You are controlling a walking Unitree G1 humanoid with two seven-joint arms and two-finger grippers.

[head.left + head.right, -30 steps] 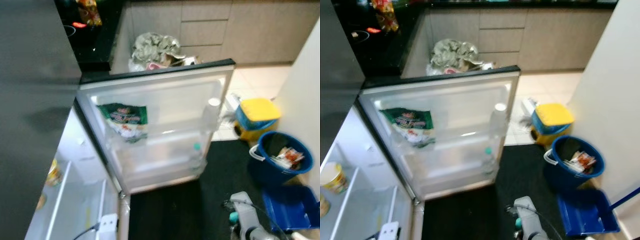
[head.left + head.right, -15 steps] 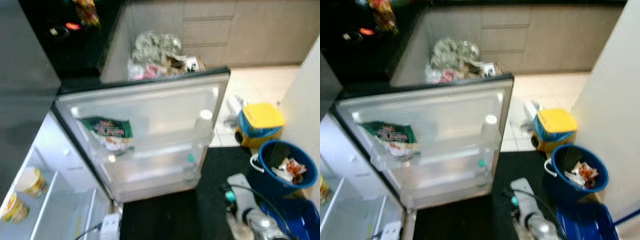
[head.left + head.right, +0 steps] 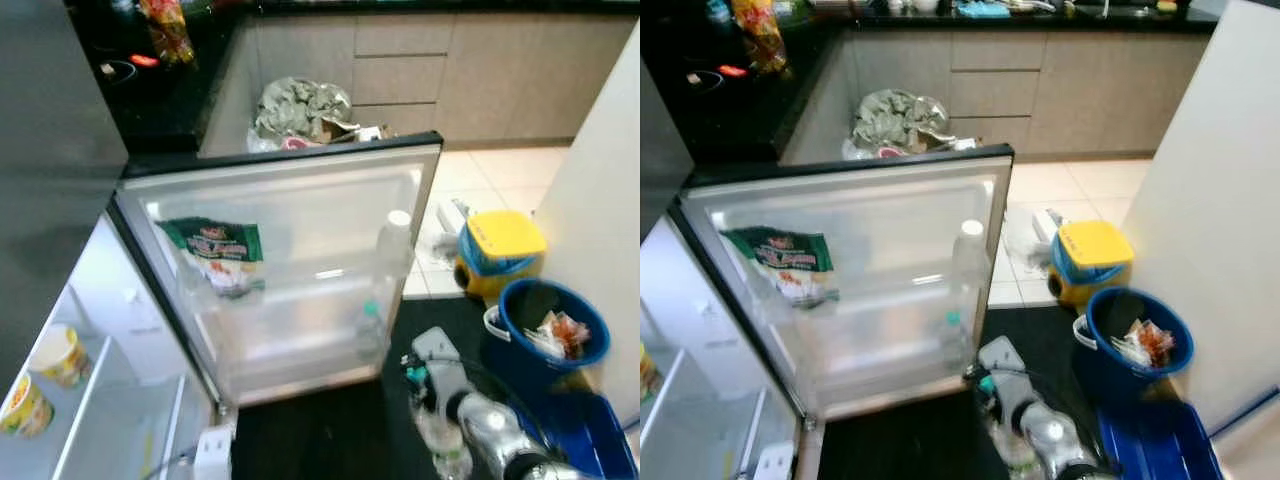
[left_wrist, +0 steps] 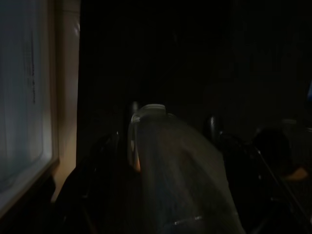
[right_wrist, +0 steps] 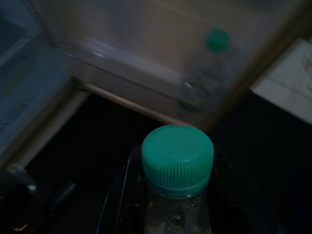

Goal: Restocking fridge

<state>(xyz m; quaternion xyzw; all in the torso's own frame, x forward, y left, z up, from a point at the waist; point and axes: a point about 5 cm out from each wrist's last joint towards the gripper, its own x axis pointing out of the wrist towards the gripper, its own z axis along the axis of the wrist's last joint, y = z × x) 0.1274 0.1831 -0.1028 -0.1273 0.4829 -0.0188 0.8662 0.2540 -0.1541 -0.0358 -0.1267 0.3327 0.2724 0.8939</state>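
Right gripper [image 5: 170, 214] is clamped on a green-cap water bottle [image 5: 177, 161], low & near the open fridge door [image 3: 290, 260]. Door shelf has 2 bottles already. You've got this 1 & the one in the left gripper left to put in.

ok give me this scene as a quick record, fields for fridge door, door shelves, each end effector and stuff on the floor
fridge door: open, swung wide
door shelves: green packet upper shelf; white-capped bottle upper shelf; green-capped bottle lower shelf
fridge interior: two yellow cups on a shelf
right end effector: shut on a clear bottle with a green cap, low before the door
left end effector: holding a pale jug, view very dark
floor: yellow-lidded bin; blue bucket with wrappers
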